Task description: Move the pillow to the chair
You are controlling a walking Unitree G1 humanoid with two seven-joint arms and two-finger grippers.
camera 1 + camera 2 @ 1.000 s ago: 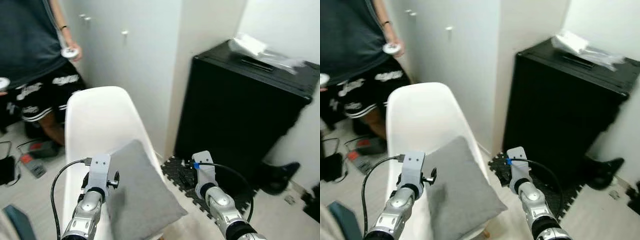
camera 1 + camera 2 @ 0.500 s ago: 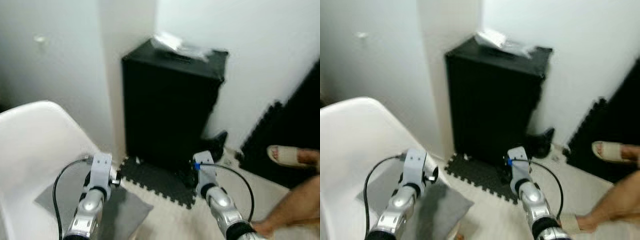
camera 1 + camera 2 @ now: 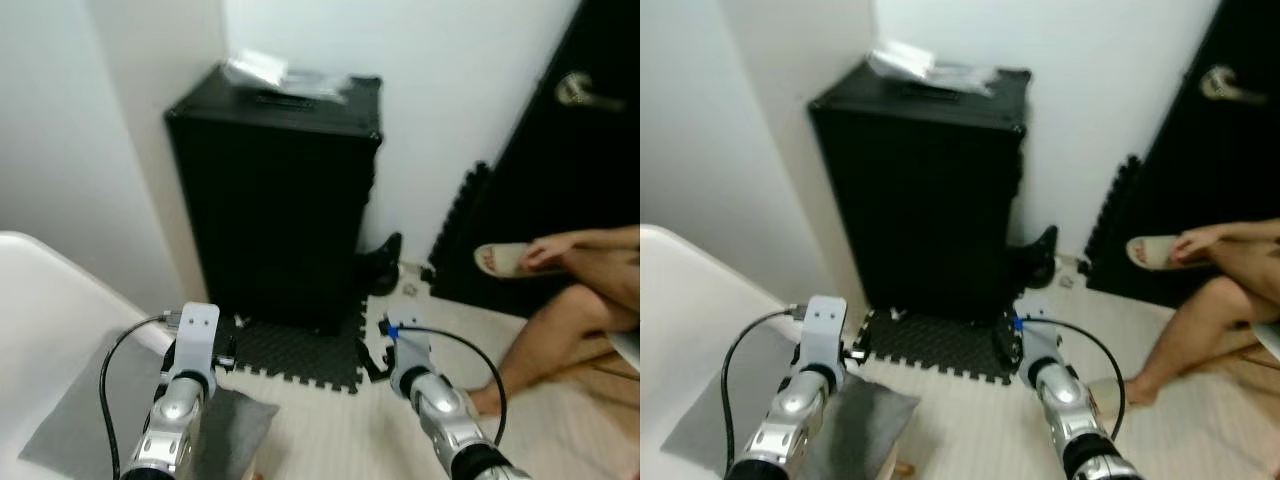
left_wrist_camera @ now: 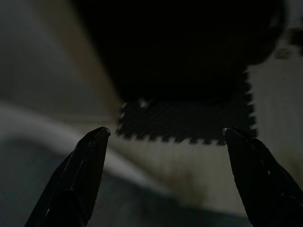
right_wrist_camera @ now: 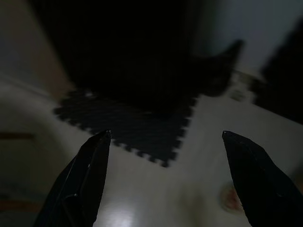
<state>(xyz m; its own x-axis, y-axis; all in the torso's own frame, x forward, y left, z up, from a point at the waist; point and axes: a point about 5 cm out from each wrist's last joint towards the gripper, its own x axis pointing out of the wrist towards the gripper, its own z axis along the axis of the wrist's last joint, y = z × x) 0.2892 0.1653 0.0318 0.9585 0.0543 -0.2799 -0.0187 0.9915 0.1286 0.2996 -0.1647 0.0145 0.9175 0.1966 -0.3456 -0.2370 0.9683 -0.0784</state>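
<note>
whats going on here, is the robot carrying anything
No. The gray pillow already lies on the white chair at the robot's lower left. Both the left gripper and the right gripper are open and empty, held out over the floor in front of a black cabinet and a dark foam mat. A person's legs are off to the right.

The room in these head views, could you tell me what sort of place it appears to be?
Probably a small room or entry corner in a home: a white chair holding a grey pillow, a black cabinet on foam floor mats, and a dark door with a seated person's sandalled foot nearby.
</note>
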